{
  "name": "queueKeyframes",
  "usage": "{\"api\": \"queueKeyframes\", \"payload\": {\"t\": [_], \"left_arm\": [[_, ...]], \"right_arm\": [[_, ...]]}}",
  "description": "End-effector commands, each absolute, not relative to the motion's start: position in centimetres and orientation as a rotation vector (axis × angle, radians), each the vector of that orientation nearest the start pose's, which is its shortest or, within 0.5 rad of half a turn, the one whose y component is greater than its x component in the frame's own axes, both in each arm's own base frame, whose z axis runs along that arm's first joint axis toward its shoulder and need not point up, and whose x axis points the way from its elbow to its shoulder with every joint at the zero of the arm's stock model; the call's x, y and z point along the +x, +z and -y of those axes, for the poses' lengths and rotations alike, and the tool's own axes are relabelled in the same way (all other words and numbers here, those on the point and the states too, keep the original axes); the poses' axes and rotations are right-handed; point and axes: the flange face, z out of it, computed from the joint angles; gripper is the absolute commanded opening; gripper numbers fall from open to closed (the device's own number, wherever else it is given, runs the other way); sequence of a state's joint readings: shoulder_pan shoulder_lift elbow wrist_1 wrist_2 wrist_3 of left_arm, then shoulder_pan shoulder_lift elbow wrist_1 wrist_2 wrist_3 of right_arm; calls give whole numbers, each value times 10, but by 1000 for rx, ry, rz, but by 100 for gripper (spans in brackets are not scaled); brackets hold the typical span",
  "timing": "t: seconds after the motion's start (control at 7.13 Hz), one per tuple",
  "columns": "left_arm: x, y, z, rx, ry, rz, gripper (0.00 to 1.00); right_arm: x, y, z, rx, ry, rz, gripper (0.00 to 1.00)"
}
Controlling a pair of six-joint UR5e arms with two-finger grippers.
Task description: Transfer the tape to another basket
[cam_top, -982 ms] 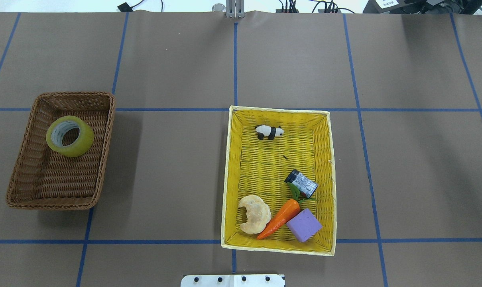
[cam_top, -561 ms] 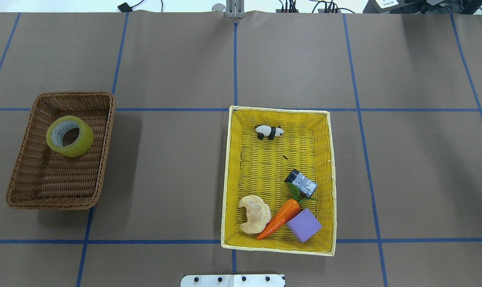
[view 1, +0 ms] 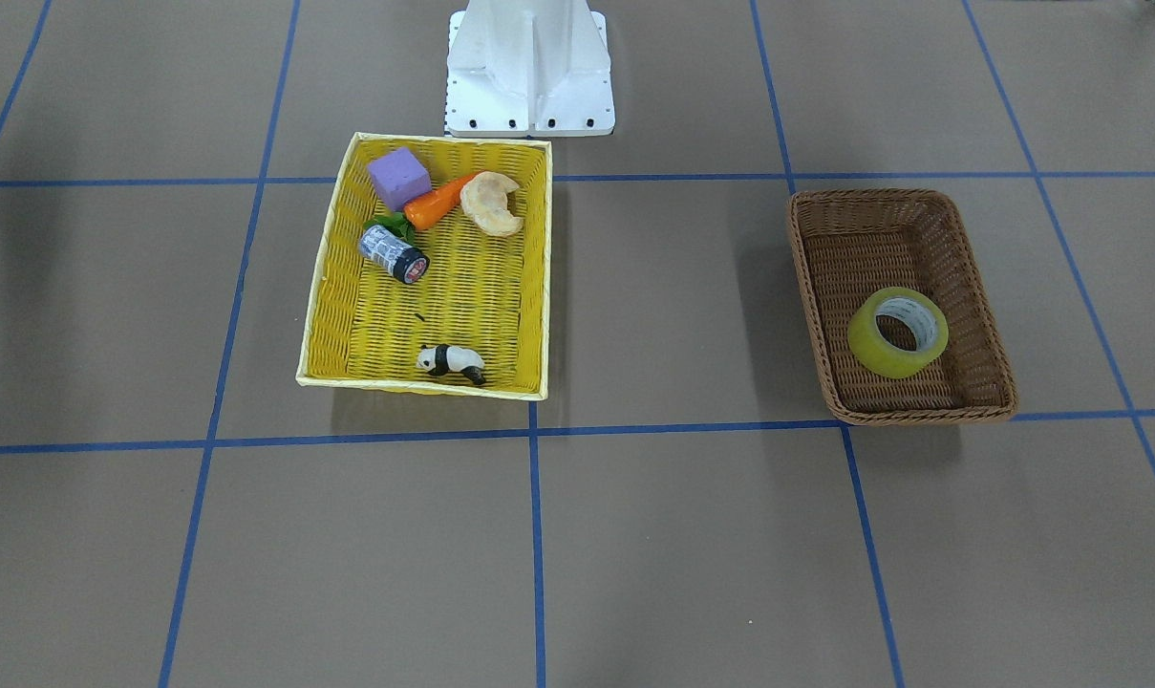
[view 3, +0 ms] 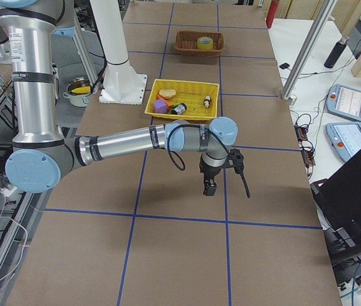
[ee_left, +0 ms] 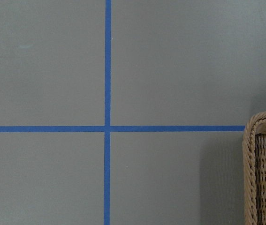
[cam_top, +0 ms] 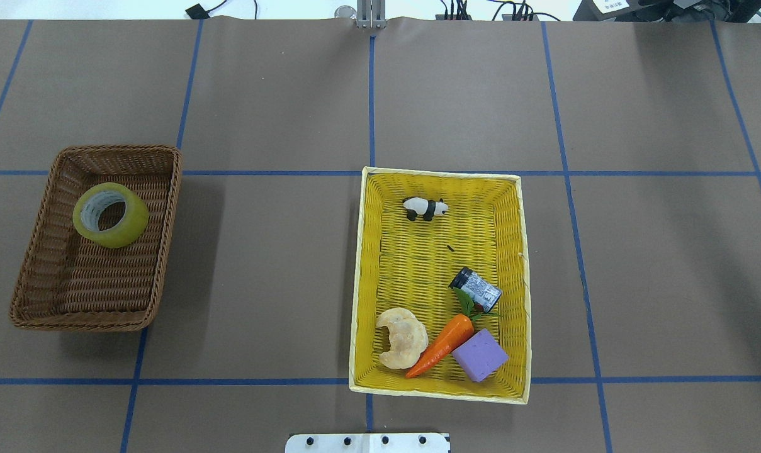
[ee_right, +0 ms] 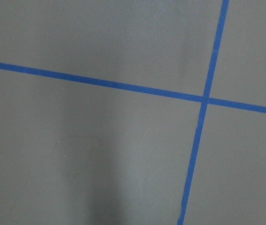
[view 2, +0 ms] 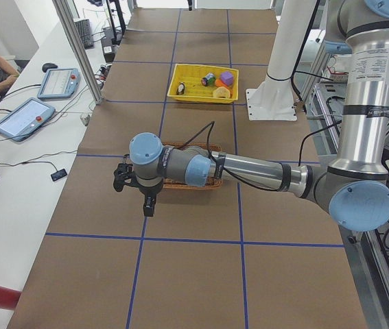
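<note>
Moved: nothing in the overhead view; every object lies as it did a second ago.
Tape: on its side in the basket, hole upward, well apart from the yellow basket, on the robot's left of it.
Writing: faint print on the tape's whitish core and on the jar's label, both too small to read.
Yellow basket, end away from the robot: panda.
Yellow basket, end near the robot: jar, carrot, croissant and purple block, close together.
Left gripper: above the table beyond the basket, on the side away from the yellow basket; whether its jaws are apart or together cannot be told.
Right gripper: above bare table on the robot's right of the yellow basket; jaw state cannot be told either.
Left wrist view: basket corner and a sliver of tape at the right edge.
</note>
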State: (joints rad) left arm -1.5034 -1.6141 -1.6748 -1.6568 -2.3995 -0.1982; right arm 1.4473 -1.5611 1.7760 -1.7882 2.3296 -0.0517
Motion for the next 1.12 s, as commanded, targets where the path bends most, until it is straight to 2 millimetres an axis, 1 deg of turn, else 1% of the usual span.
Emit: {"api": "queueKeyframes", "payload": {"t": [0.0,0.14,0.28,0.42,0.56,0.7,0.84,0.98], "left_arm": [[-25,575,524,104,-28,-847,98],[-25,570,524,113,-25,-848,98],[-23,572,523,102,-23,-874,98],[-22,574,523,94,-23,-887,98],[-22,572,522,97,-22,-888,98],[-22,574,524,96,-23,-888,98],[-22,574,524,96,-21,-887,98],[-22,574,524,96,-21,-887,98]], "right_arm": [[6,591,483,-57,-154,755,100],[7,598,482,-69,-149,756,100],[10,599,483,-66,-143,754,100],[14,601,483,-50,-181,714,100],[18,601,484,-36,-205,697,100],[23,601,484,-34,-194,696,100],[25,604,483,-41,-182,702,100],[25,601,486,-36,-179,702,100]]}}
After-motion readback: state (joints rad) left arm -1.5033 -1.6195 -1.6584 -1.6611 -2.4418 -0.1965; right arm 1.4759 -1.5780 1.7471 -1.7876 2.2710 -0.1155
